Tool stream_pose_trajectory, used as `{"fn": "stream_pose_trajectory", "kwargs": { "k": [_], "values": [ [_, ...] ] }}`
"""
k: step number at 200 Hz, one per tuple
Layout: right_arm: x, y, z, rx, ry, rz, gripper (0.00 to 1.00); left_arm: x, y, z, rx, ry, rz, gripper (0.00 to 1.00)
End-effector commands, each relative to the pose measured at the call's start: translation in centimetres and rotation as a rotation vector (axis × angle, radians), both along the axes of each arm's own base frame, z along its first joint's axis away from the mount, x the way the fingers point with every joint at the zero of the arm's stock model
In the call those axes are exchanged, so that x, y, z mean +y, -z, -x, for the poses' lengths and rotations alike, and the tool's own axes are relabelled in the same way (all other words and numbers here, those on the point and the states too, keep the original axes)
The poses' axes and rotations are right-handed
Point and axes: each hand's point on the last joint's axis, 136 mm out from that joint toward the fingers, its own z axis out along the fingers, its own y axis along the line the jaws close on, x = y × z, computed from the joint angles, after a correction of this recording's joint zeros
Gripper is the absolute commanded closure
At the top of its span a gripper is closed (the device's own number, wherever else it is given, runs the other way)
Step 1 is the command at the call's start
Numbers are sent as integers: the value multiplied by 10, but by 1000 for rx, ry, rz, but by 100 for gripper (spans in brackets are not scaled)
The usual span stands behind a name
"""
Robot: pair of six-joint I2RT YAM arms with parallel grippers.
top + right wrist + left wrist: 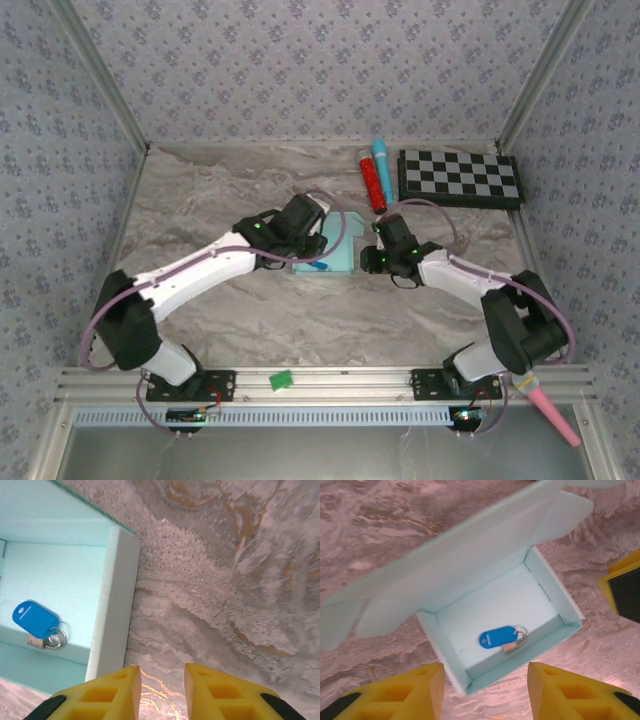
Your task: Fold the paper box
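The paper box (338, 252) is a pale mint-blue open box on the marble table, mid-table between both arms. In the left wrist view its tray (505, 602) lies open with the lid flap (450, 562) spread out behind it. A blue key tag with a small padlock (497, 637) lies inside the tray. My left gripper (485, 695) hovers open over the box's near corner, holding nothing. My right gripper (162, 690) is open just beside the box's side wall (112, 605), over bare table; the key tag (34, 617) shows inside. From above, the left gripper (312, 248) and right gripper (372, 254) flank the box.
A black-and-white checkerboard (460, 178) lies at the back right, with a red tube (372, 182) and a blue one (382, 158) next to it. A small green piece (281, 379) sits on the front rail, and a pink object (553, 410) at the right front.
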Motion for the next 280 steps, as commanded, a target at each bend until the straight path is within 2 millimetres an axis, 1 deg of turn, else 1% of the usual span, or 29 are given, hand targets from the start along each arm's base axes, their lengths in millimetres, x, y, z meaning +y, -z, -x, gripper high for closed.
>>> {"fn": "stream_pose_trajectory", "kwargs": {
  "k": [1,19,41,53,66,78,94,114,129,145,159,174,229,264,280],
  "values": [
    [-14,-20,0,-47,-15,45,67,34,-6,-8,-22,-92,11,50],
    [-18,-32,0,-78,-37,35,62,57,-5,-10,-10,-136,35,48],
    [-18,-47,-1,-111,-91,8,56,77,0,-12,15,-158,97,39],
    [-18,-56,-5,-141,-125,-1,52,81,4,-13,36,-143,149,34],
    [-13,-65,-8,-176,-182,-8,50,87,7,-16,52,-135,196,32],
    [-10,-73,-12,-218,-225,0,50,89,8,-19,55,-120,241,30],
    [-7,-78,-16,-262,-278,18,50,92,11,-24,58,-102,282,28],
    [6,-88,-18,-347,-393,7,49,87,13,-28,59,-33,319,28],
    [12,-92,-20,-403,-450,-2,48,88,16,-37,39,-14,308,29],
    [12,-95,-26,-433,-452,14,47,87,16,-44,10,13,293,30],
    [11,-97,-31,-445,-454,13,47,83,16,-48,-23,54,293,30],
    [11,-96,-34,-439,-461,15,47,75,17,-48,-41,122,301,31],
    [18,-87,-43,-408,-495,-11,48,64,27,-61,-16,143,313,35],
    [23,-84,-49,-407,-502,-23,49,58,30,-65,-8,160,337,40],
    [25,-83,-52,-403,-503,-26,50,54,33,-66,8,170,344,44]
  ]
}}
